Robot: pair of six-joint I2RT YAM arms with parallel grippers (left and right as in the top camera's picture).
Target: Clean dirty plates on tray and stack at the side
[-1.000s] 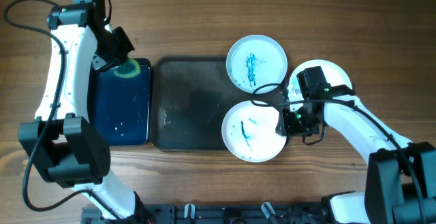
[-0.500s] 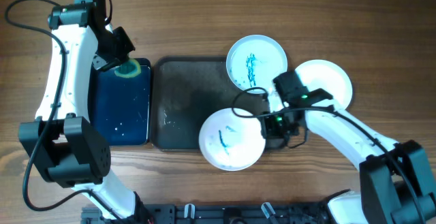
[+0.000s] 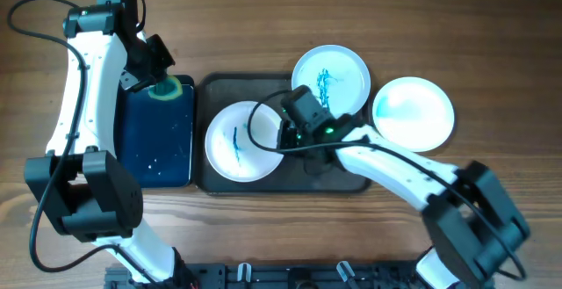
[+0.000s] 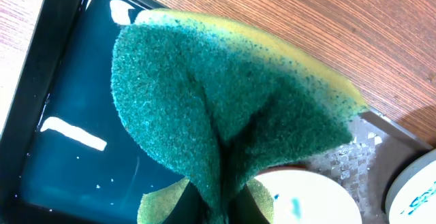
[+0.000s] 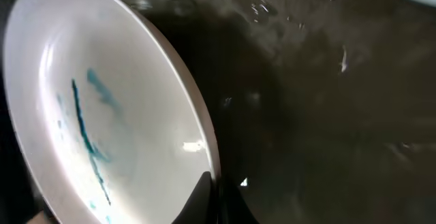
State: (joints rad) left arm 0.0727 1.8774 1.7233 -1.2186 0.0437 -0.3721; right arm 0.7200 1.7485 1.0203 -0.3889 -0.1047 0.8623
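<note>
My right gripper is shut on the rim of a white plate streaked blue-teal, holding it over the left part of the dark grey tray. The right wrist view shows my fingers pinching that plate's edge above the tray. A second streaked white plate lies at the tray's far right corner. A pale blue plate lies on the table to the right. My left gripper is shut on a green and yellow sponge over the small black tray.
The small black tray with blue liquid stands left of the grey tray; it also shows in the left wrist view. Bare wood table lies around both trays.
My right gripper has carried the white plate leftward from the tray's right front edge to its left part. The left arm has not moved.
</note>
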